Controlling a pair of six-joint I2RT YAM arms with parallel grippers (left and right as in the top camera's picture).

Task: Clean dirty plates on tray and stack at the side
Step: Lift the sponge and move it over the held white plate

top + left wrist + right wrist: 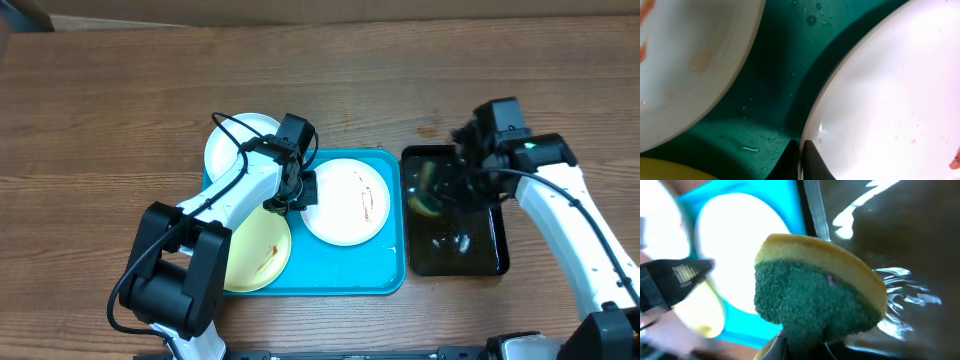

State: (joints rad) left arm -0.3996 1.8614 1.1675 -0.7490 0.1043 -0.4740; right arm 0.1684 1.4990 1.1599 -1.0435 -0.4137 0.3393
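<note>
Back plate (235, 140): white, at the tray's back-left corner, lapping over its rim.
Yellow plate (262, 262): at the tray's front-left corner, with a brown smear.
Left gripper (801, 151): fingers closed, and they appear to pinch the left rim of the white plate.
White plate (350, 205): flat on the tray's right half, with faint smears.
Tray (375, 278): wet between the plates.
Sponge (820, 300): held just right of the tray's right rim, above the black tray, with its green side out and yellow backing behind.
Right gripper (802, 350): clamped on the sponge from above.
Black tray (470, 255): touching the tray's right side, holding water.
Key relation: the white plate lies left of the sponge, across the tray's right rim. The right arm is the nearer one for scrubbing, while the left likely steadies the far rim.
</note>
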